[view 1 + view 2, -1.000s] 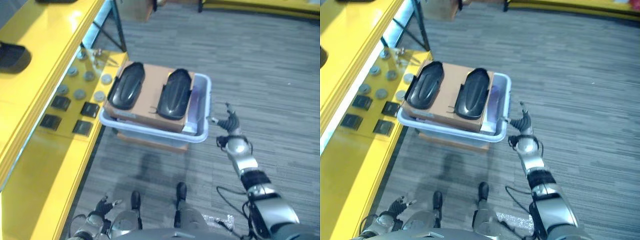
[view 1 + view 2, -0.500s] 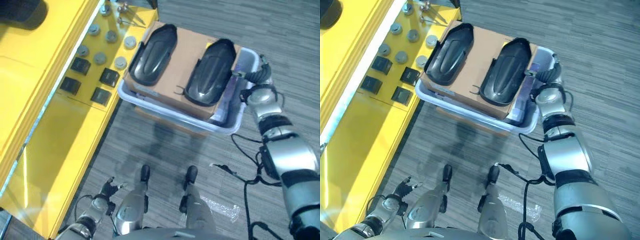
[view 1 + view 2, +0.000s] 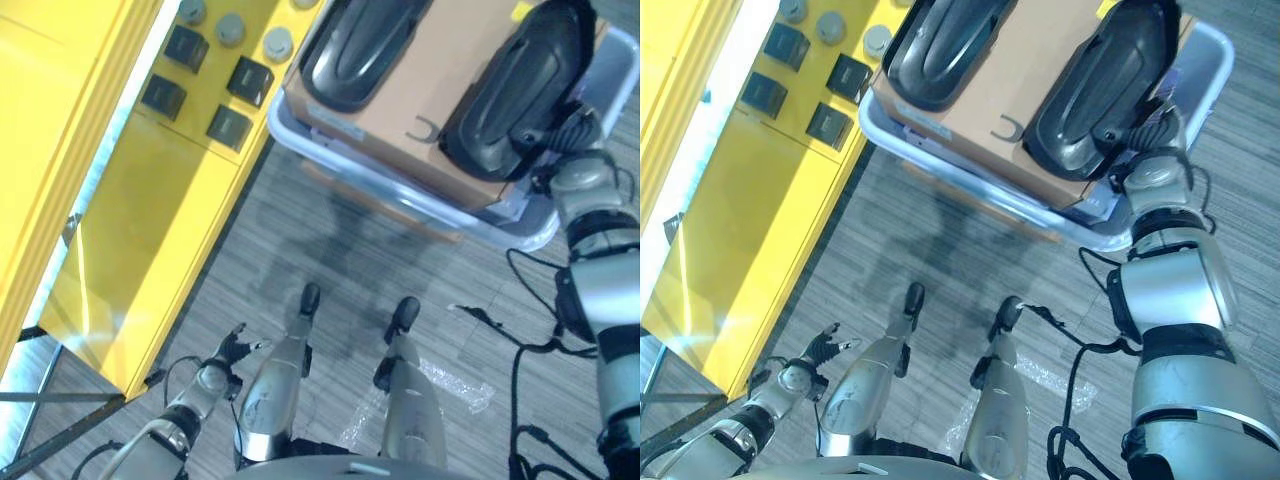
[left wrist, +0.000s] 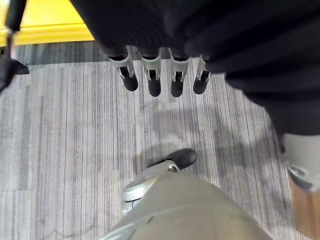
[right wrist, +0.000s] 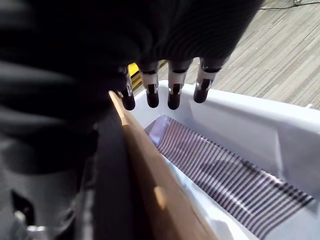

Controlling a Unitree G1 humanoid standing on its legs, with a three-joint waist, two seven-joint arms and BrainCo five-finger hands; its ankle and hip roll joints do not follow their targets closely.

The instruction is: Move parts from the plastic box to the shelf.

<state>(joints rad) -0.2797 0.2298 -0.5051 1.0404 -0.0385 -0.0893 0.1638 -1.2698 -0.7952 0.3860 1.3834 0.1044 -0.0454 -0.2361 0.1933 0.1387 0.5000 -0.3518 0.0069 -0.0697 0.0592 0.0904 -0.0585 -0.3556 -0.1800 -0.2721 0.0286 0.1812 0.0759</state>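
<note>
Right hand (image 3: 1152, 140) reaches into the plastic box (image 3: 1215, 75) at its near corner, fingers straight over the cardboard edge, grasping nothing, so I judge no part moved yet. Both black parts (image 3: 1102, 85) lie on the cardboard (image 3: 1030, 70) inside the box, long axes pointing away from me, side by side. Left hand (image 3: 820, 350) hangs relaxed, well apart from the box.

Grey striped carpet (image 3: 300, 230) covers the floor. A crumpled clear plastic wrapper (image 3: 455, 375) lies on it near the lower middle. Low at the left edge, thin metal bars (image 3: 40, 405) cross beneath the yellow structure's corner
</note>
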